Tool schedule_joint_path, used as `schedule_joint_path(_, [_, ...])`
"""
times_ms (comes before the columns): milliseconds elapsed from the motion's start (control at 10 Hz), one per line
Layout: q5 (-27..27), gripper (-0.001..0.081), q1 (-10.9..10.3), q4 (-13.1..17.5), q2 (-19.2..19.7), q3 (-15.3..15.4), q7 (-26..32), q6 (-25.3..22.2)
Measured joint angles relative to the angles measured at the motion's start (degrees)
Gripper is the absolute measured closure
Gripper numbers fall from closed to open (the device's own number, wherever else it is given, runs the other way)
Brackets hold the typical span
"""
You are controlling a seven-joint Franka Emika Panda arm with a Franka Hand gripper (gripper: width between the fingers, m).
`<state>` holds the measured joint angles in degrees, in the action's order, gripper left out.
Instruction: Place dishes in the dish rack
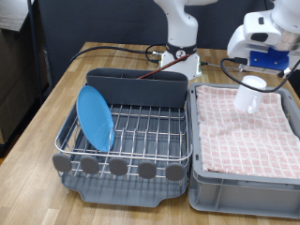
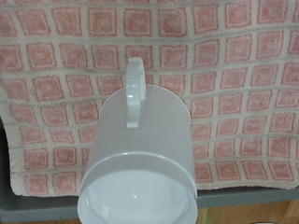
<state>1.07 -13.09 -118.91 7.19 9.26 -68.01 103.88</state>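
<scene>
My gripper (image 1: 250, 84) hangs over the pink checkered cloth at the exterior view's right and is open above the small white mug (image 1: 249, 97), which rests on the cloth. In the wrist view the mug (image 2: 140, 149) fills the middle, its mouth towards the camera and its handle (image 2: 134, 91) pointing away; my fingers do not show there. The bright-blue plate (image 1: 95, 116) stands on edge in the left part of the wire dish rack (image 1: 141, 141). A thin reddish-brown stick, seemingly the wooden spoon (image 1: 150, 75), lies at the rack's grey back compartment (image 1: 141, 89).
The pink checkered cloth (image 1: 246, 127) lines a grey bin (image 1: 202, 187) right of the rack, and shows in the wrist view (image 2: 56, 56). Cables (image 1: 103, 52) run over the wooden table (image 1: 37, 112) behind the rack. The robot base (image 1: 178, 37) stands at the back.
</scene>
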Motion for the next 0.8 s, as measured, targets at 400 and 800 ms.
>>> schedule_joint_path(400, [0.21,0.0003,0.00,0.92,2.73,0.19,0.00,0.37])
schedule_joint_path(800, [2.42,0.0003,0.06,0.91,4.95,0.17,-0.06,0.75])
